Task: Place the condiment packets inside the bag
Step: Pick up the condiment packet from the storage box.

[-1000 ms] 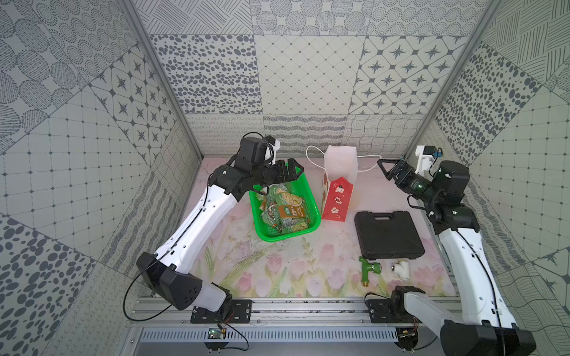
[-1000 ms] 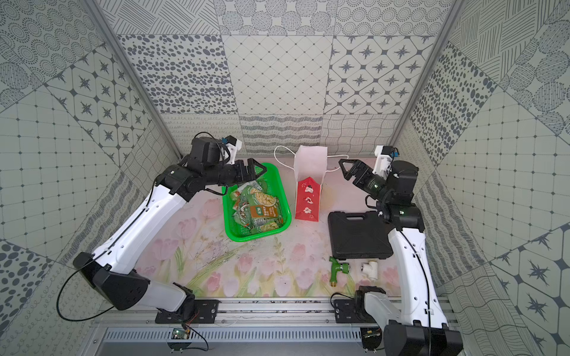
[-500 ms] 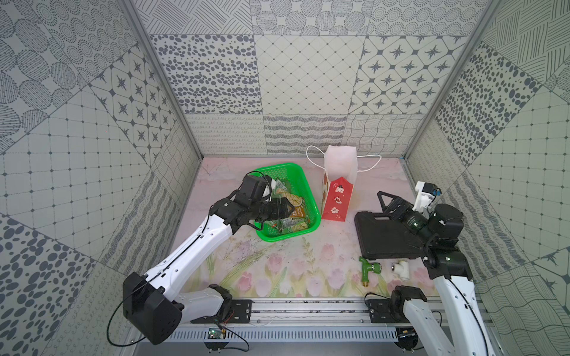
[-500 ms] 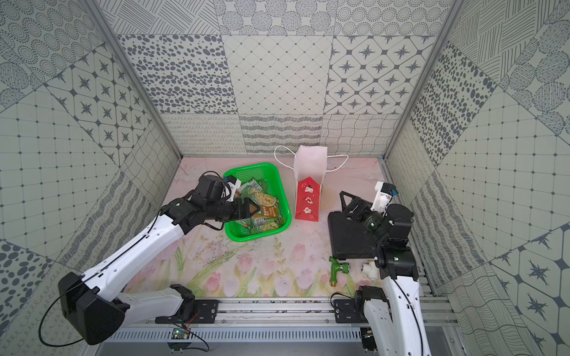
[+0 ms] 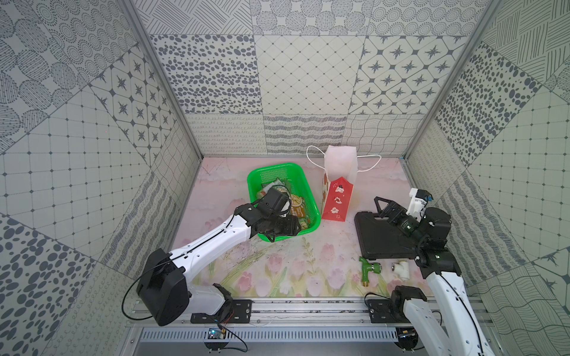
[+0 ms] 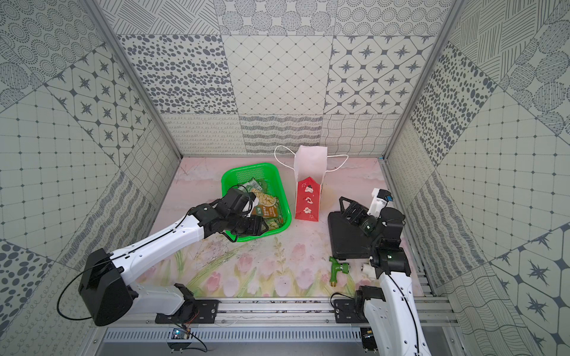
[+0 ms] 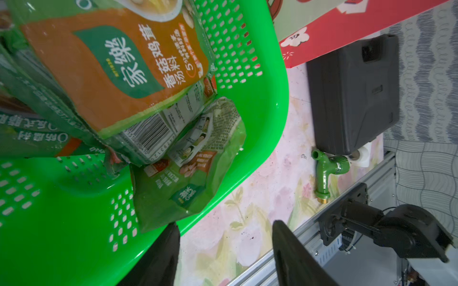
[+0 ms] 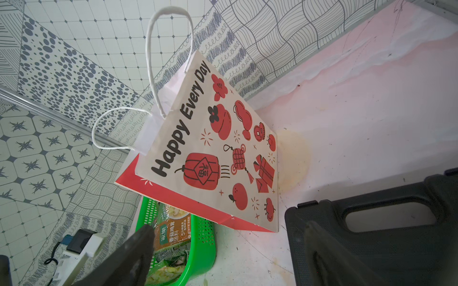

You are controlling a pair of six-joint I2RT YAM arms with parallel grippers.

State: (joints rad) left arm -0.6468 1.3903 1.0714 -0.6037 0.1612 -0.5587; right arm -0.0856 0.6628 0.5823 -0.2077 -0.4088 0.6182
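Several condiment packets [image 5: 297, 209] [image 6: 265, 209], green with orange panels, lie piled in a green basket [image 5: 277, 168]. In the left wrist view an orange-fronted packet [image 7: 116, 62] lies over a crumpled green one [image 7: 188, 178]. My left gripper [image 5: 294, 229] [image 7: 224, 224] sits low at the basket's front rim. It is open, with only rim and table between its fingers and one finger [image 7: 161, 255] by the green packet's corner. The bag [image 5: 336, 197] [image 8: 210, 148] stands upright right of the basket. My right gripper [image 5: 385, 206] [image 8: 229, 225] hangs open and empty over a black case.
The black case [image 5: 379, 240] [image 8: 371, 247] lies flat at the right. A green tap [image 5: 368, 271] and a white fitting [image 5: 401, 268] lie in front of it. The bag's white cord handles [image 8: 153, 74] spread to both sides. Patterned walls close in three sides.
My left arm came down from the basket's far side to its front rim and its jaws narrowed. My right arm drew back from beside the bag and lowered over the black case.
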